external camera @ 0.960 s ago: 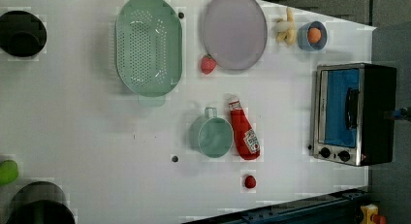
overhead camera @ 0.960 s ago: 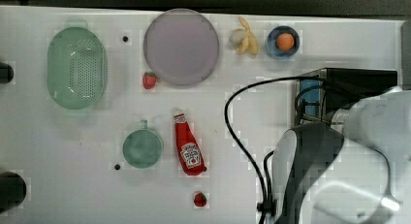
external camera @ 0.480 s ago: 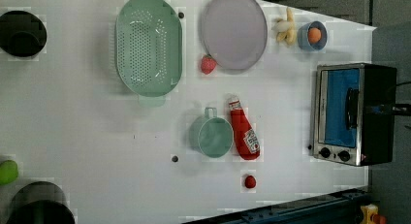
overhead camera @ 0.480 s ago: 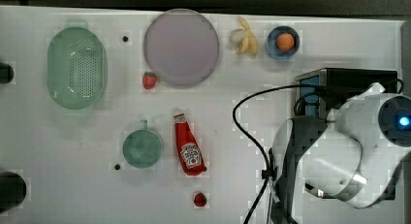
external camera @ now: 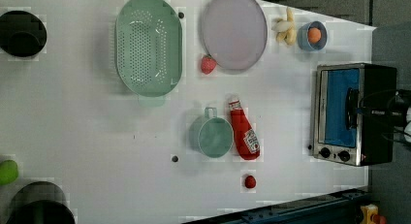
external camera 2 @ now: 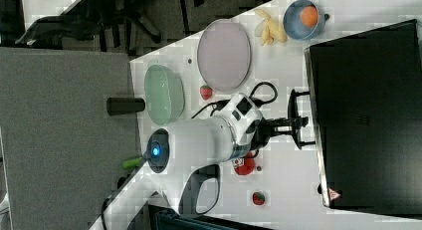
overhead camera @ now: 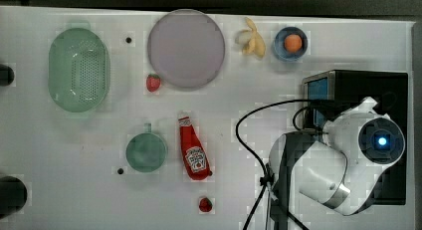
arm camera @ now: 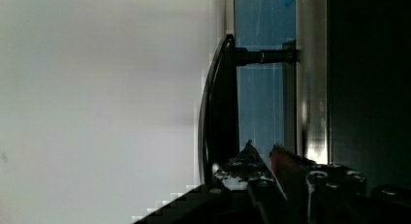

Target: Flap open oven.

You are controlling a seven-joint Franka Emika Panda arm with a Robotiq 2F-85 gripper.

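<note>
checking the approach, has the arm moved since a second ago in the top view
Yes. In the top view the arm has come down toward the worktop, now covering less of the oven; the ketchup bottle stays put.

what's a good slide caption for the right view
Panda arm's gripper at the black bar handle of the closed oven.

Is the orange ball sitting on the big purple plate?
No, the orange ball sits in a small blue bowl, apart from the purple plate.

The white arm reaches across the worktop. Its end effector sits at the oven handle. A strawberry lies near the oven.
</note>
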